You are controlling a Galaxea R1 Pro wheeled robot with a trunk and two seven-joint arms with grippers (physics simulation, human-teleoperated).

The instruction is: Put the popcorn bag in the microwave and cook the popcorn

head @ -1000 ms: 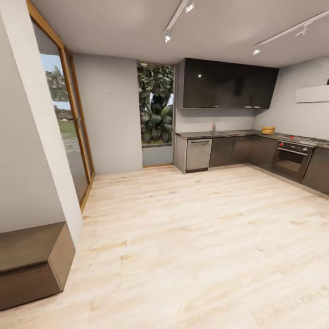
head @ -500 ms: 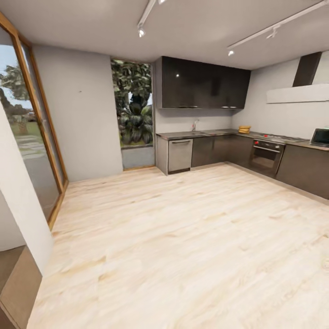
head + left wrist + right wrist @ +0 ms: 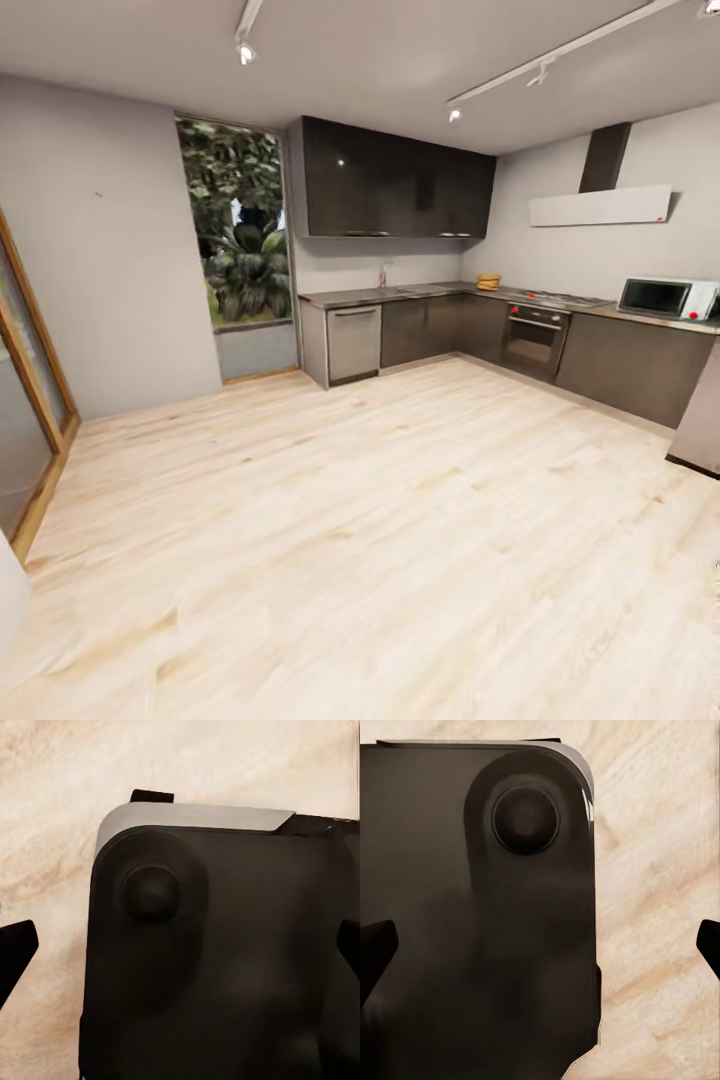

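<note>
Robot in transit across wood floor (image 3: 400,520). Microwave (image 3: 668,297) on worktop (image 3: 560,305), right edge of frame, far ahead-right. Popcorn bag unidentifiable. Both end effectors spread, empty, pointing floorward; right arm likely nearer.

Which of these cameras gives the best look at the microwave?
The head view: the microwave sits on the countertop at far right. Both wrist views look down at dark robot bodywork and wood floor instead.

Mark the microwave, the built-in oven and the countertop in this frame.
microwave (image 3: 656,297): head view, on its dark glass door.
built-in oven (image 3: 533,346): head view, on its dark door front.
countertop (image 3: 352,295): head view, on bare surface left of the sink tap.
</note>
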